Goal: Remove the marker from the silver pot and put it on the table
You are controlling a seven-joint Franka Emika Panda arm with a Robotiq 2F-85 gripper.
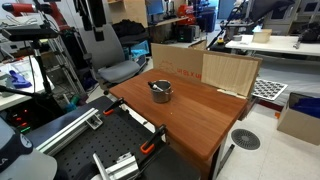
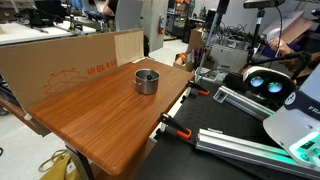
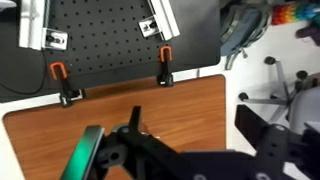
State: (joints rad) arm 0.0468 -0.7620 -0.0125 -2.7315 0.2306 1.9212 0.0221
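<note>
**Exterior view.** The small round silver metal pot [image 1: 161,91] stood on the reddish-brown wooden table [image 1: 190,125], towards its far end. The thin dark marker [image 1: 156,86] lay inside the pot, so nothing had yet been removed. Your gripper was over the table here.

**Exterior view.** The pot [image 2: 147,82] sat on the table [image 2: 100,125], well clear of its edges, probably so you could approach freely from above. The marker could be seen in the pot.

**Wrist view.** Your dark gripper [image 3: 137,140] hung above the table's [image 3: 60,130] near edge, where two orange clamps [image 3: 60,73] were fixed. The pot was mostly hidden behind the gripper. The jaws stood fully open, and nothing appeared to be held.
</note>
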